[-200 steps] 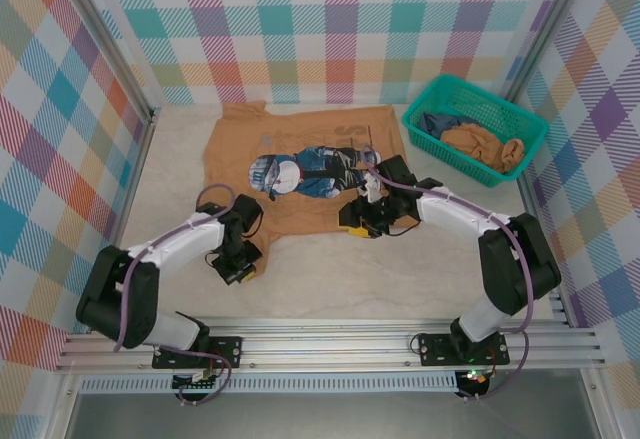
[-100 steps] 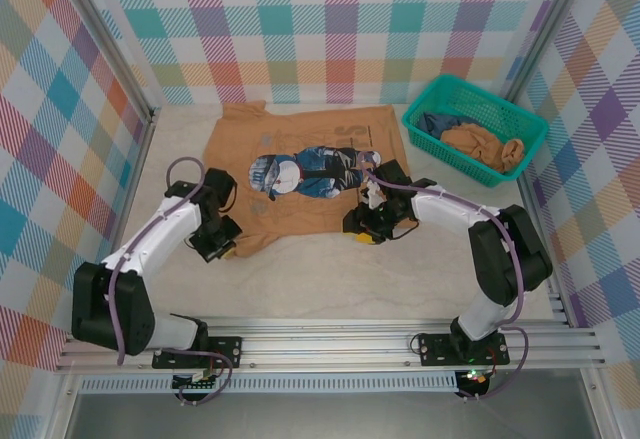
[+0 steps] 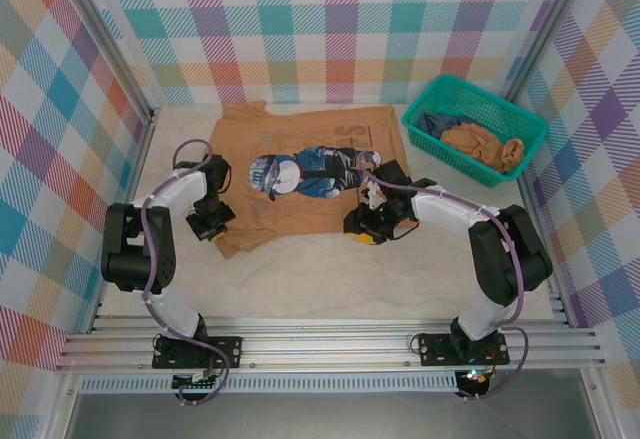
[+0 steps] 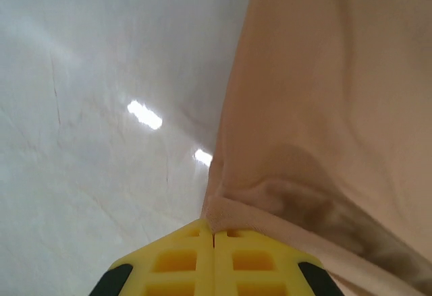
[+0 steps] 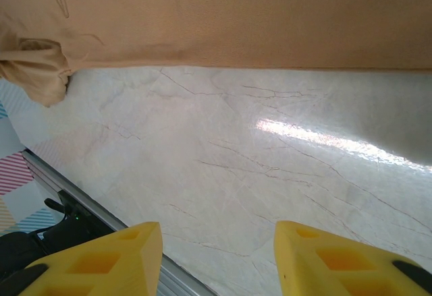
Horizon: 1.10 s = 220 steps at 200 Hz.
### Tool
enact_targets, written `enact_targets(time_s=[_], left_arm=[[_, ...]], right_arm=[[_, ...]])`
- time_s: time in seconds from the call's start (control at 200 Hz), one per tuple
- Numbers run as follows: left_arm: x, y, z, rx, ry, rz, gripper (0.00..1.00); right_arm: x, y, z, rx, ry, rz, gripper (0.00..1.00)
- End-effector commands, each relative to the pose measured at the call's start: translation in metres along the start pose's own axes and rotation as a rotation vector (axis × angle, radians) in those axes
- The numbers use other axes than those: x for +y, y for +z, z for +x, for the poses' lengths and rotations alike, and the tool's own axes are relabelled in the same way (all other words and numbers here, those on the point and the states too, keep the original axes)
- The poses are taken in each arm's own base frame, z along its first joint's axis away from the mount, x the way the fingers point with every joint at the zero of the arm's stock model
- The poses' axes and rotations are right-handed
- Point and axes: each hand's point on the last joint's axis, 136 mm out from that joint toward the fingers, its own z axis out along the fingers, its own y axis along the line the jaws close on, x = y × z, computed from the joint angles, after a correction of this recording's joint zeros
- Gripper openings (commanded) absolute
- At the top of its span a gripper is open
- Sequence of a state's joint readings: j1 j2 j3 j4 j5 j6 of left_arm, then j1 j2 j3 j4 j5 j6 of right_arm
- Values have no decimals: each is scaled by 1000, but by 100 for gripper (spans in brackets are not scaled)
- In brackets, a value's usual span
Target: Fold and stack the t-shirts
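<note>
Yellow fingers of the left tool [image 4: 214, 237] are pressed together on the hem of the tan-brown t-shirt [image 4: 324, 94], which lies spread flat on the pale worktop [image 4: 88, 107]. The right tool [image 5: 216, 245] gapes wide over bare worktop, holding nothing, near the shirt's edge. The top camera adds the blue and white cartoon print [image 3: 310, 171], partly covered by the right arm. Another tan shirt [image 3: 485, 147] lies crumpled in the teal mesh basket [image 3: 425, 124].

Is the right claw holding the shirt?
No, the right claw is open, its yellow fingers wide apart over the bare table, and the shirt lies beyond their tips.
</note>
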<state>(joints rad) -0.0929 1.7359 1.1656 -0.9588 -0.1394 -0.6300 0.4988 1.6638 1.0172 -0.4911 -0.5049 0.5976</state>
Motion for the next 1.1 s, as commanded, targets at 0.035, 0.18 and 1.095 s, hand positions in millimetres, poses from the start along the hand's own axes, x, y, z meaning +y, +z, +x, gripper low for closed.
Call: enact_targets(time_s=[0.035, 0.18, 1.095], left_arm=[[11, -26, -17, -136, 69, -57, 26], [-3, -59, 23, -222, 235, 13, 29], [-63, 17, 90, -116, 704, -9, 29]], right_arm=[[11, -7, 0, -9, -46, -14, 48], [55, -22, 6, -49, -211, -180, 49], [55, -26, 14, -63, -167, -203, 48]])
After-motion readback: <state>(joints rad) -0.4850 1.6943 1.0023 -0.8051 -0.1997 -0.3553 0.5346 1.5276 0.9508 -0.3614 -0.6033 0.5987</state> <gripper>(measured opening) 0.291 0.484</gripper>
